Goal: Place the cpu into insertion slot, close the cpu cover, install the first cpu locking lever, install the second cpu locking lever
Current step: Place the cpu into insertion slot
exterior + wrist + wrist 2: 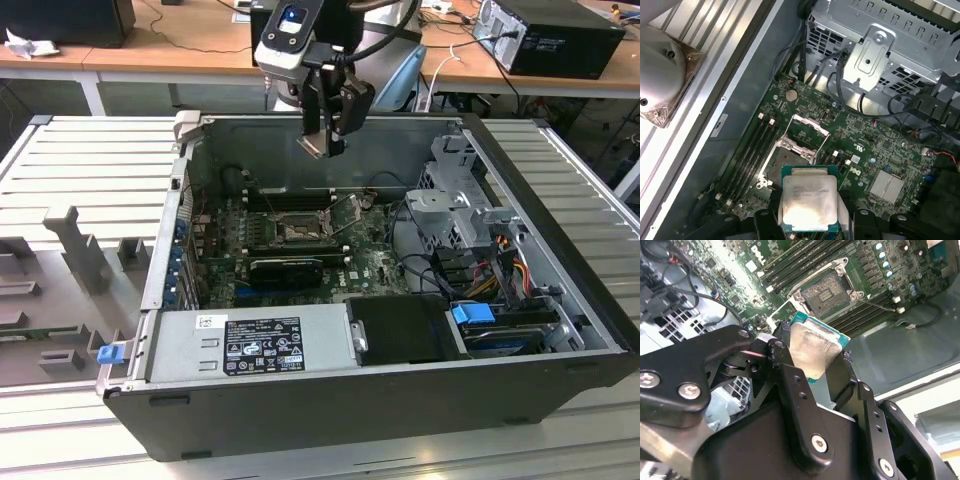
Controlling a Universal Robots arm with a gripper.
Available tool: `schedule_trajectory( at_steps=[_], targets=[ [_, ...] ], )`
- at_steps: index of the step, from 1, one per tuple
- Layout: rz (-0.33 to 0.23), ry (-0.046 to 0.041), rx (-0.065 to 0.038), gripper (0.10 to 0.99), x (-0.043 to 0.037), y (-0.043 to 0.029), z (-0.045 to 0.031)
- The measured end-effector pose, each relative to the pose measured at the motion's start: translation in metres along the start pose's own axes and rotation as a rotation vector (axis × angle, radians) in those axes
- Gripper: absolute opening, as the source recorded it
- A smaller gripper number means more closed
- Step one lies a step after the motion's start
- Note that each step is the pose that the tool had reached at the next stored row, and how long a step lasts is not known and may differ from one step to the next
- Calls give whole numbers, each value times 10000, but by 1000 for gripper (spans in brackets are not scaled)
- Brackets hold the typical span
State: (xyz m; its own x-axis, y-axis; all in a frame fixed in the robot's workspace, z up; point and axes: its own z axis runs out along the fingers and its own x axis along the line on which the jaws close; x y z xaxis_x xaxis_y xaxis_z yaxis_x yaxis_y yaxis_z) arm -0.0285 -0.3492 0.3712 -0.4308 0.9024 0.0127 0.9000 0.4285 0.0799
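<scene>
My gripper (324, 138) hangs above the open computer case, shut on the cpu (316, 148). In both wrist views the cpu (812, 347) (807, 202) is a pale square chip with a green edge, pinched between the two black fingers (787, 370). Below it on the green motherboard (372, 262) lies the insertion slot (298, 231) (827, 290) (781, 161), uncovered and bare. The cpu cover (808, 131) stands swung up at one side of the slot. A thin locking lever (881, 304) sticks out beside the slot, unlatched.
The grey power supply (255, 345) lies along the case's near side. At the exterior view's right are a metal drive cage (460, 200) and cables (420, 265). A long black card (285, 270) sits just in front of the slot, and memory slots (752, 150) lie beside it.
</scene>
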Motion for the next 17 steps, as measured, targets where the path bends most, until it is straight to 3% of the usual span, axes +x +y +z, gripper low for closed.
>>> schedule_trajectory(
  at_steps=[6, 7, 8, 17],
  targets=[
    [1173, -99, -12, 525, 0, -1, 17],
    [1694, -141, -19, 525, 0, -2, 22],
    [1813, -150, -19, 525, 0, -2, 27],
    [1931, -166, -18, 525, -2, -6, 71]
  ],
)
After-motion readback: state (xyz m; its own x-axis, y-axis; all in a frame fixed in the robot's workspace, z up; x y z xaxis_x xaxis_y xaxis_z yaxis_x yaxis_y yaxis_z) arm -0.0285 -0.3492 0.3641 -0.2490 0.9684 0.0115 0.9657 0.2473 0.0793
